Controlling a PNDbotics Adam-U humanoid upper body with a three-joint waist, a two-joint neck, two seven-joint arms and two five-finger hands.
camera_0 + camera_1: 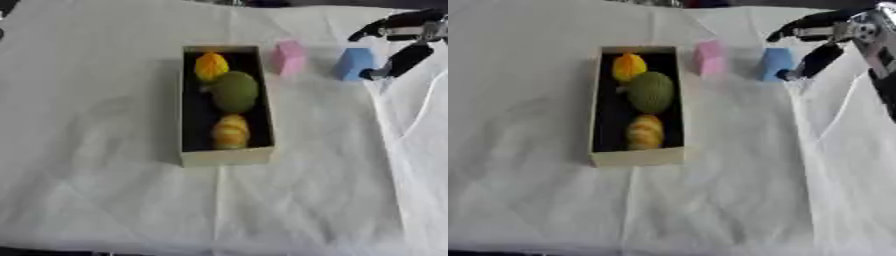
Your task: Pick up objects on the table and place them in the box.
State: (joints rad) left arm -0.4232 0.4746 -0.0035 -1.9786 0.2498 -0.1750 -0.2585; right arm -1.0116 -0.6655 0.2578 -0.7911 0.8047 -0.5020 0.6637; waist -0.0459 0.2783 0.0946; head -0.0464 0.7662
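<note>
A long open box (226, 156) with a dark inside lies in the middle of the white cloth. Inside it, from far to near, lie a yellow-orange piece (211, 65), a round green piece (234, 91) and a striped yellow piece (231, 131). A pink block (289, 57) stands just right of the box's far end. A blue block (355, 63) stands further right. My right hand (404, 44) comes in from the upper right with its fingers spread. One fingertip (378, 74) touches the blue block's right side. The block sits between thumb and fingers, not clasped. My left hand is just in view at the far upper left.
The white cloth (105, 150) covers the whole table, with a raised fold (389, 115) running down its right side below the hand.
</note>
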